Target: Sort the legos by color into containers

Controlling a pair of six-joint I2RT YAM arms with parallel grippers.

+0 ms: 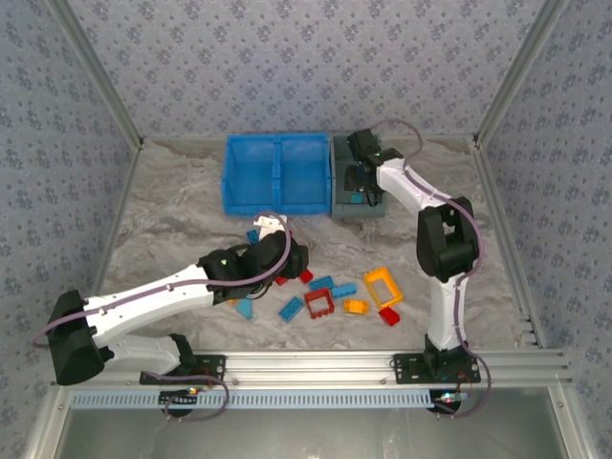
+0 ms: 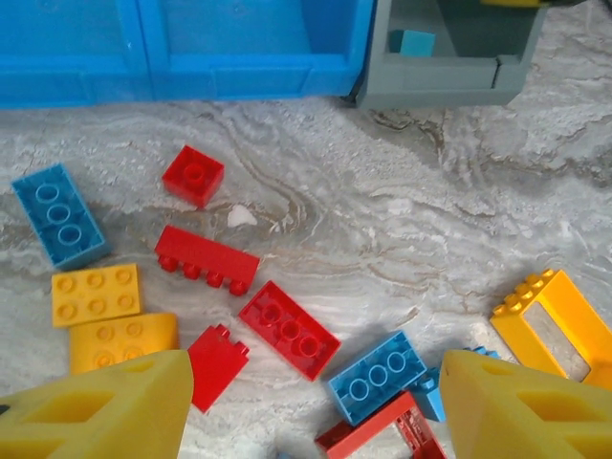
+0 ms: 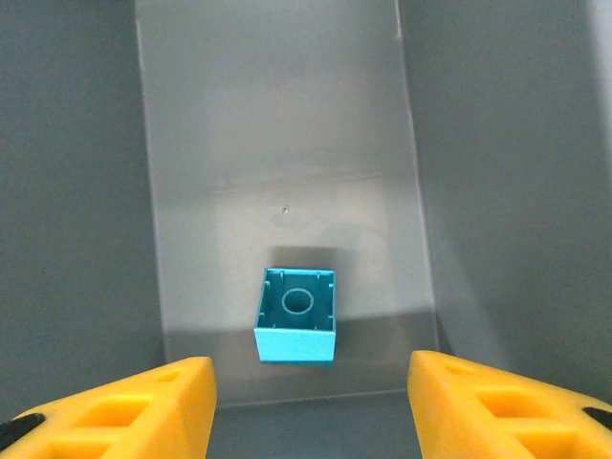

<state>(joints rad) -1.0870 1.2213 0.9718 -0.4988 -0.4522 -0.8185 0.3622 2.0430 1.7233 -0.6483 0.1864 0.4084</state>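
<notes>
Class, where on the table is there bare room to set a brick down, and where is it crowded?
Bare table lies left of the blue bin, and in the strip between the grey bin and the legos. Crowded: the near middle, where the legos cluster.

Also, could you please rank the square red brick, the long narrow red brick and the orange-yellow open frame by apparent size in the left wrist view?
1. Orange-yellow open plastic frame, partly cropped.
2. Long narrow red plastic brick.
3. Square red plastic brick.
</notes>
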